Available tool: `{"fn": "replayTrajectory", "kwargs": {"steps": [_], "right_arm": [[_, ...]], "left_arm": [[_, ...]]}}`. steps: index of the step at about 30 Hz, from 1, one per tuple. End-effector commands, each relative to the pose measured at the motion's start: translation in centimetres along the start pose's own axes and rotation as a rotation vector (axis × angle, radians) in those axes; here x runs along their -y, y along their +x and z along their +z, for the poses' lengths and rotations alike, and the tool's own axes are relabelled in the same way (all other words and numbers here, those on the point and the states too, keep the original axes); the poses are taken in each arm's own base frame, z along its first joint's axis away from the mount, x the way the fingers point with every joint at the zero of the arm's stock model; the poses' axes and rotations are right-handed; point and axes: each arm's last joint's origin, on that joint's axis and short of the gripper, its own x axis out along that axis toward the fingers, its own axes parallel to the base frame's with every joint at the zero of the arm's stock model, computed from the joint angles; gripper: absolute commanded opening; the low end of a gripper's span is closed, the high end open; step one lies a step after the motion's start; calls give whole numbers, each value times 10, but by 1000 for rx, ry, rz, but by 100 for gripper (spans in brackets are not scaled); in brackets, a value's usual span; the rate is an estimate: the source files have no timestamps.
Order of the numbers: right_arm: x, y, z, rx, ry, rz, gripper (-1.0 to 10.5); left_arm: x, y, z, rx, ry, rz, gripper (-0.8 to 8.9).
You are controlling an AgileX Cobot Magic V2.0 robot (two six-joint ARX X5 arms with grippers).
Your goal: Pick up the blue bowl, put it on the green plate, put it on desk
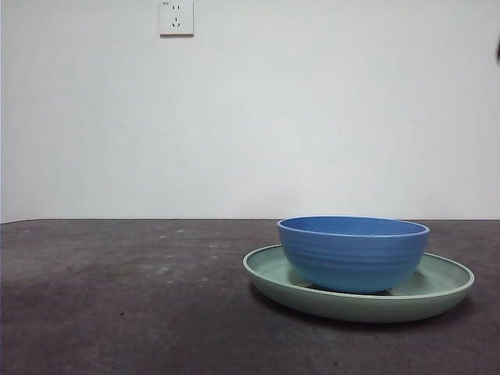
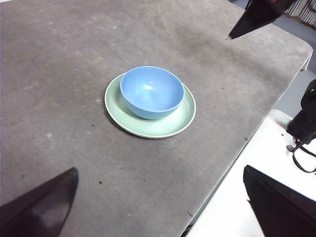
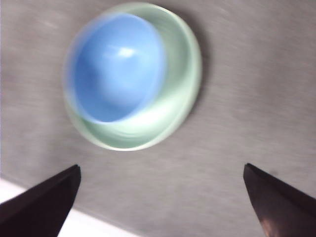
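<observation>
The blue bowl (image 1: 353, 251) stands upright inside the green plate (image 1: 445, 285) on the desk (image 1: 125, 297), right of the middle in the front view. In the left wrist view the bowl (image 2: 151, 92) sits a little off-centre on the plate (image 2: 183, 114). My left gripper (image 2: 159, 170) is open and empty, high above the desk and well back from the plate. My right gripper (image 3: 161, 166) is open and empty above the desk, close to the bowl (image 3: 114, 69) and plate (image 3: 180, 64); this view is blurred. Its dark jaw also shows in the left wrist view (image 2: 256, 17).
A white wall with a socket (image 1: 176, 17) stands behind the desk. The desk's edge (image 2: 232, 158) runs near the plate, with a white surface (image 2: 237, 207) beyond it and a black object with cables (image 2: 303, 123) there. A dark arm tip (image 1: 498, 51) shows at the right edge.
</observation>
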Motion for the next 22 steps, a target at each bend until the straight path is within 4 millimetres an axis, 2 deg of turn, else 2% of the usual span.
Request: {"fn": "replayTrajectory", "kwargs": {"steps": [1, 11, 18, 22], "right_arm": [[8, 16, 16, -43, -48, -62, 543], [28, 76, 50, -128, -49, -80, 542], [31, 119, 56, -233, -78, -123, 541], [24, 144, 56, -282, -116, -125, 526]], "left_arm": [[1, -1, 3, 13, 19, -13, 532], [1, -1, 3, 13, 20, -13, 532], [1, -1, 3, 13, 20, -13, 532], [1, -1, 3, 13, 20, -13, 532]]}}
